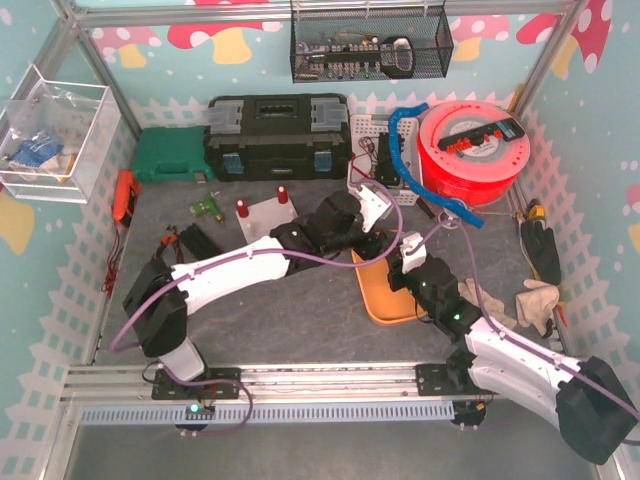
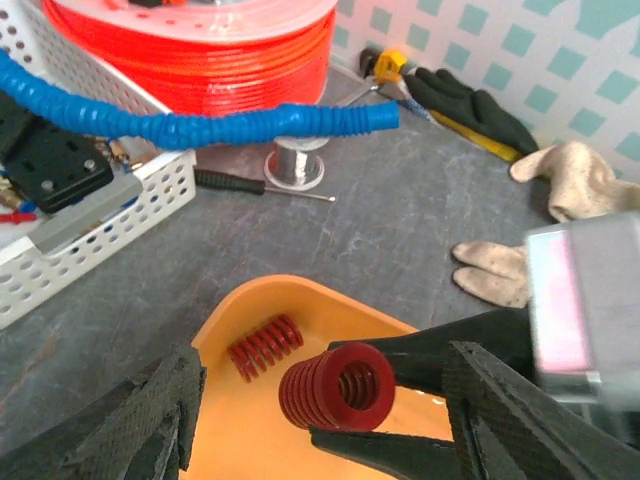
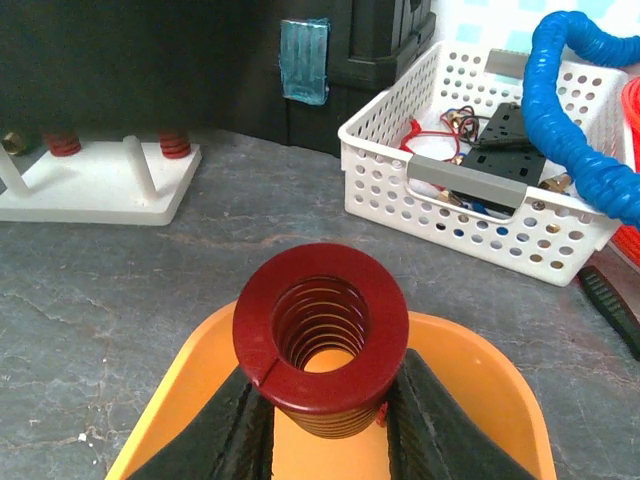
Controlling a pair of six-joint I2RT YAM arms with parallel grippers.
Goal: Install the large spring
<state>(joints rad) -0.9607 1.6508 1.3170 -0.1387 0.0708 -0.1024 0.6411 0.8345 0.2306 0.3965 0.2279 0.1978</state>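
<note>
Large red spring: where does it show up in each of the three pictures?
Top external: I cannot pick it out; it should be over the far end of the orange tray.
Left wrist: the large spring sits low centre, pinched by the right fingers.
Right wrist: bottom centre, seen end-on between the fingers.
Shared landmark: the orange tray beneath it.

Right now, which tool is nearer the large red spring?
Right. The right tool is shut on the large spring, holding it over the orange tray. The left tool is open, facing the spring close by without touching it.
</note>
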